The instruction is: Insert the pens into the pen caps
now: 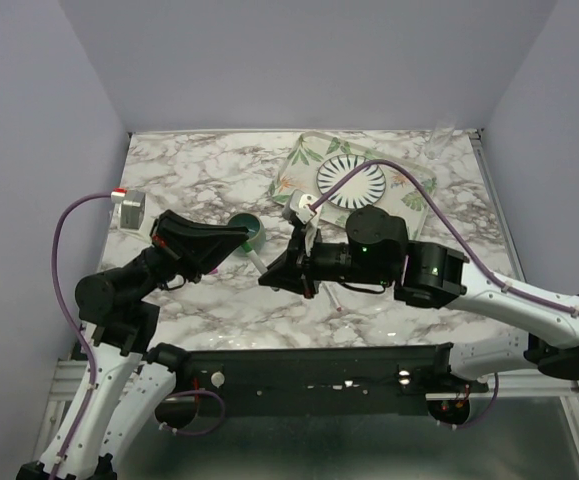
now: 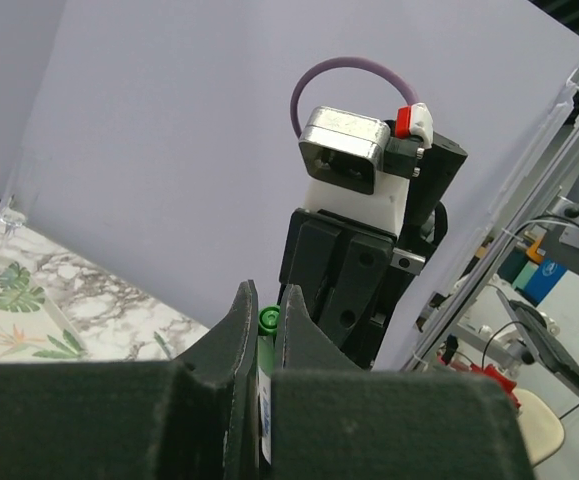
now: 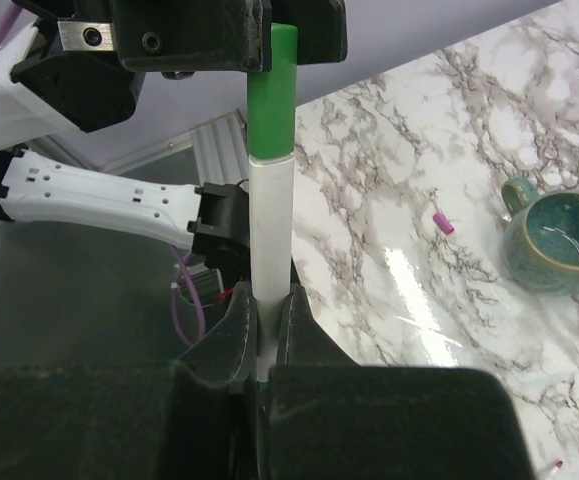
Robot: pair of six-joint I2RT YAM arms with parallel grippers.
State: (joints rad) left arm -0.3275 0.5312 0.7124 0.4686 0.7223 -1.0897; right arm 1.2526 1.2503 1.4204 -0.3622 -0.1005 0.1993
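Note:
My right gripper [image 3: 266, 300] is shut on a whitish pen [image 3: 269, 230] and holds it above the table. A green cap [image 3: 271, 90] sits on the pen's far end. My left gripper [image 2: 267, 300] is shut on that green cap [image 2: 268, 321]. In the top view the two grippers, left [image 1: 241, 243] and right [image 1: 269, 275], meet over the table's middle. The pink-purple cap [image 3: 441, 222] lies loose on the marble beside the green cup [image 3: 557, 240]. The second pen [image 1: 334, 297] lies on the table under the right arm.
The green cup [image 1: 247, 232] stands just behind the grippers. A leaf-patterned tray [image 1: 409, 195] with a striped plate [image 1: 351, 182] is at the back right. A clear glass [image 1: 439, 142] stands at the far edge.

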